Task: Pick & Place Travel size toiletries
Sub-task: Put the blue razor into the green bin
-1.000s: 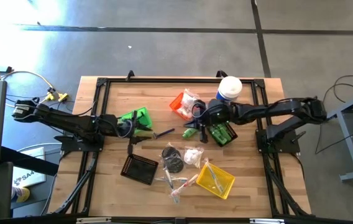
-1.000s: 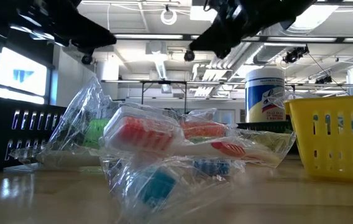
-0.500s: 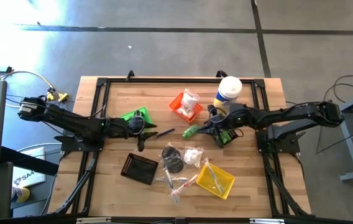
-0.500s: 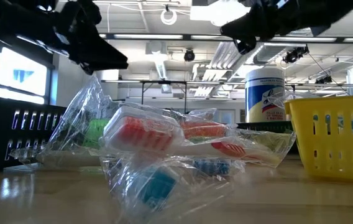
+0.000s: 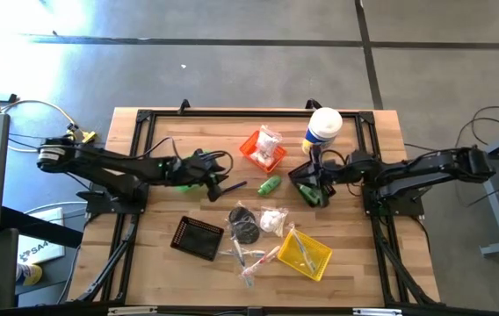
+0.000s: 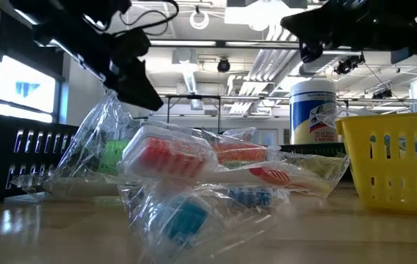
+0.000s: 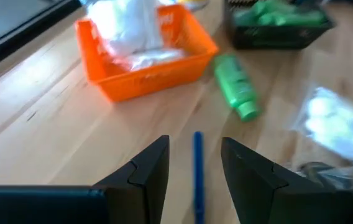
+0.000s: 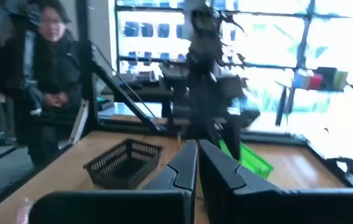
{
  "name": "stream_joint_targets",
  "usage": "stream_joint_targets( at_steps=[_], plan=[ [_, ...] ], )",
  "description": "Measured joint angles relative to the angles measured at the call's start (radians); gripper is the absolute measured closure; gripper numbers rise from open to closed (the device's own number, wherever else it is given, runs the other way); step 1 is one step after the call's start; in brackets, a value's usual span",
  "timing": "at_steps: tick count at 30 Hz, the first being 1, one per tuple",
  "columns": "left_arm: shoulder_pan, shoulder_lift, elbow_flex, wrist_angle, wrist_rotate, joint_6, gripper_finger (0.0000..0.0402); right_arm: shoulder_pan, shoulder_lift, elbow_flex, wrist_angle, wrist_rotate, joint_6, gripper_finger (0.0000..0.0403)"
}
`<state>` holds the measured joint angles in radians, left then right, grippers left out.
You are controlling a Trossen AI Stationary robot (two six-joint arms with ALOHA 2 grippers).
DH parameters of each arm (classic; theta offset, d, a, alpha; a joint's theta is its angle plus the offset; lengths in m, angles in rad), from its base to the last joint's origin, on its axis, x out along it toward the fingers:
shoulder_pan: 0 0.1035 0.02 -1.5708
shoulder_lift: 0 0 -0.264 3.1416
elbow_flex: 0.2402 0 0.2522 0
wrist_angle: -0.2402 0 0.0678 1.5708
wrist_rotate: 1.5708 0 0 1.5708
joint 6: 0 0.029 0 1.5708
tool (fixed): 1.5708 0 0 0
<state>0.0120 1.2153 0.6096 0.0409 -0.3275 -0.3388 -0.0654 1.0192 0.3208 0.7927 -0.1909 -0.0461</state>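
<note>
The left gripper (image 7: pixel 194 163), fingers parted and empty, hangs over a thin blue stick (image 7: pixel 197 171), with an orange bin (image 7: pixel 145 59) and green bottle (image 7: pixel 237 85) just ahead; the right gripper (image 5: pixel 313 174) is closed, empty.

Tabletop (image 5: pixel 162 263) layout, seen from above. Bin with packets (image 5: pixel 261 149) sits at centre rear; canister (image 5: pixel 322 128) to its right. A small bottle (image 5: pixel 270 185) lies loose in front of that bin, a thin stick (image 5: pixel 233 188) just to its left. Mesh bin (image 5: pixel 197 238) front left; another bin (image 5: pixel 305 253) front right (wrapped toothbrushes (image 5: pixel 251 257) between them). Left hand (image 5: pixel 219 187) near the stick.
</note>
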Motion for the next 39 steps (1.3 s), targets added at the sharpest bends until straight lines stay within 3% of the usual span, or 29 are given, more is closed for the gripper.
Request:
stream_joint_targets(
  at_steps=[5, 11, 22, 39],
  plan=[
    [0.031, 0.062, 0.049, -0.049, 0.008, -0.005, 0.0258, -0.018, -0.107, -0.013, -0.101, -0.065, -0.07, 0.0394],
    [0.072, 0.142, 0.085, -0.066, 0.105, -0.011, 0.0258, -0.057, -0.24, -0.036, -0.217, -0.074, -0.087, 0.0394],
    [0.082, 0.26, 0.161, -0.122, 0.111, -0.006, 0.0258, -0.095, -0.448, -0.085, -0.256, -0.074, -0.219, 0.0394],
    [0.079, 0.387, 0.159, -0.027, 0.144, -0.025, 0.0258, -0.095, -0.479, -0.087, -0.274, -0.075, -0.214, 0.0394]
  ],
)
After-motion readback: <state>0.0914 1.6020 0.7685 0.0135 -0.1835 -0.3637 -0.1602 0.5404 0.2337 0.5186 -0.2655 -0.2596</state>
